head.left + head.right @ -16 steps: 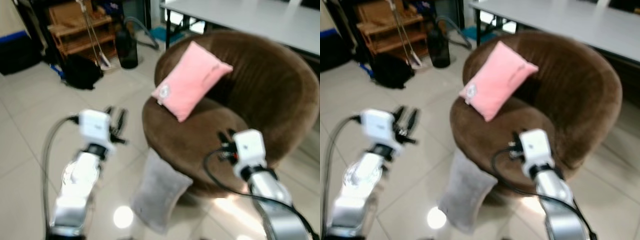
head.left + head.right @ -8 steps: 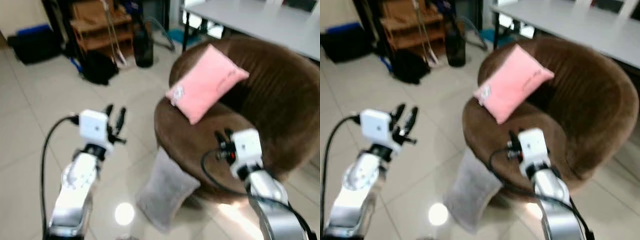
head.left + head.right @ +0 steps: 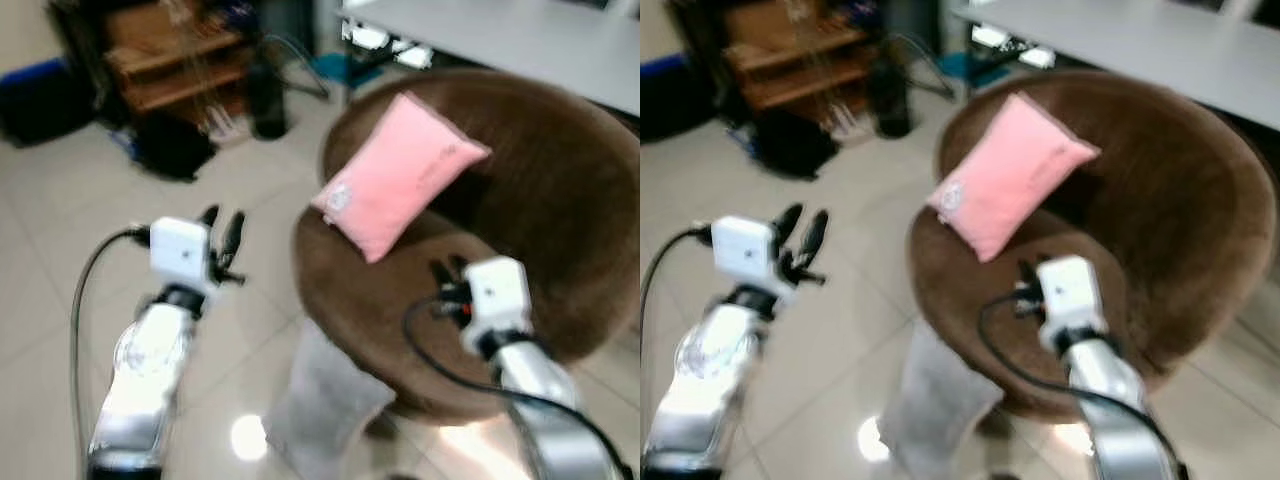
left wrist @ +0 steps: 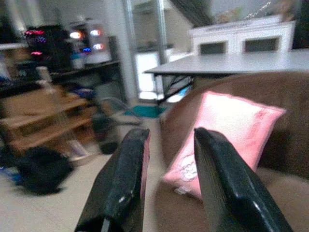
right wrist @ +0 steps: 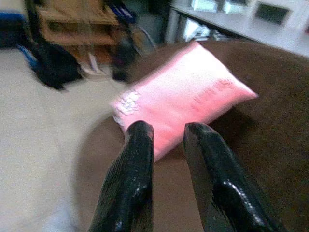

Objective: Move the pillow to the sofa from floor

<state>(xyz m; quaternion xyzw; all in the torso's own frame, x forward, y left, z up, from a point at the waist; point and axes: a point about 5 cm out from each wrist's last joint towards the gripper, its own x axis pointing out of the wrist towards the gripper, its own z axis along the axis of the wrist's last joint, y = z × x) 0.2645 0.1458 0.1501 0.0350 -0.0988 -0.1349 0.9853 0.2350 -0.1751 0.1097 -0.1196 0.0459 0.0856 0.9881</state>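
Observation:
A grey pillow lies on the tiled floor, leaning against the front of a round brown sofa chair. A pink pillow rests tilted on the chair's seat and back. My left gripper is raised over the floor to the left of the chair, open and holding nothing, well above the grey pillow. My right gripper hovers over the chair's seat, open and holding nothing. Between the left fingers and past the right fingers, the wrist views look at the pink pillow.
A wooden shelf, a black bag and a dark waste bin stand at the back left. A white table runs behind the chair. Bare tiles stretch to the left.
The whole picture has swung a little as the camera moved. Both arms keep about the same raised pose, and the pillows lie where they were.

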